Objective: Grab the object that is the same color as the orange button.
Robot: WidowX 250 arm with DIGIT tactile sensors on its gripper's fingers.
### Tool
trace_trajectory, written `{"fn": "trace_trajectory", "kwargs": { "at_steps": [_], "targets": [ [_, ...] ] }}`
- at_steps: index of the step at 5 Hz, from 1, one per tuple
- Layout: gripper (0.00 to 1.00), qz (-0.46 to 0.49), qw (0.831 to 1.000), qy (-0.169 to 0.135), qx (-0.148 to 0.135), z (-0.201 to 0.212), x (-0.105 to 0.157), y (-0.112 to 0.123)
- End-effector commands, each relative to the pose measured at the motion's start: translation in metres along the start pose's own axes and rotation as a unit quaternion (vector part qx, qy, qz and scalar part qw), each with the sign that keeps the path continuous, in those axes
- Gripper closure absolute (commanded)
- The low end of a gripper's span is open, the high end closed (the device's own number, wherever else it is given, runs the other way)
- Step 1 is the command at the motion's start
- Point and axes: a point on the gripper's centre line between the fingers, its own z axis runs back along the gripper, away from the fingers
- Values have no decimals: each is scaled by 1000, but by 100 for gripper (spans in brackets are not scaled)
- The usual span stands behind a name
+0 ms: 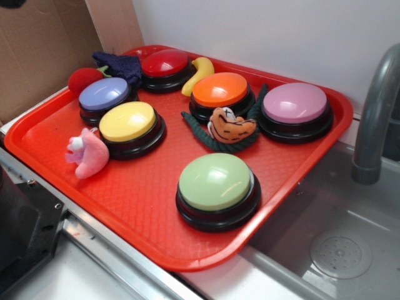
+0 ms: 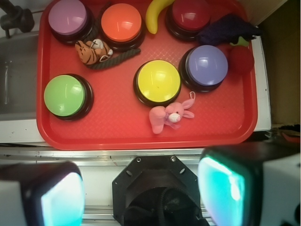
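End effector (image 2: 136, 193) hangs spread wide, grasping nothing, well short of the tray (image 2: 117, 136).
The orange tiger toy (image 1: 230, 125) lies touching the orange button (image 1: 220, 90), just beside it.

We saw gripper fingers (image 2: 221, 188) blurred and cut by the wrist view's bottom edge, faucet (image 1: 378, 112) cropped at right, rope (image 1: 203, 134) partly hidden behind tiger toy (image 1: 230, 125).

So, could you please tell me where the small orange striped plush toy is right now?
In the exterior view the orange plush toy lies on the red tray, just in front of the orange button, resting against a dark green rope, left of the pink-purple button.
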Motion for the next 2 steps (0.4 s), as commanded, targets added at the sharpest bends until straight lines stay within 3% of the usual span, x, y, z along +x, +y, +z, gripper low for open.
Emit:
{"fn": "trace_trajectory", "kwargs": {
  "at_steps": [1,2],
  "targets": [
    [0,0,1000,0,0,0,0,0],
    [0,-42,999,-16,-3,-17,25,-6]
  ]
}}
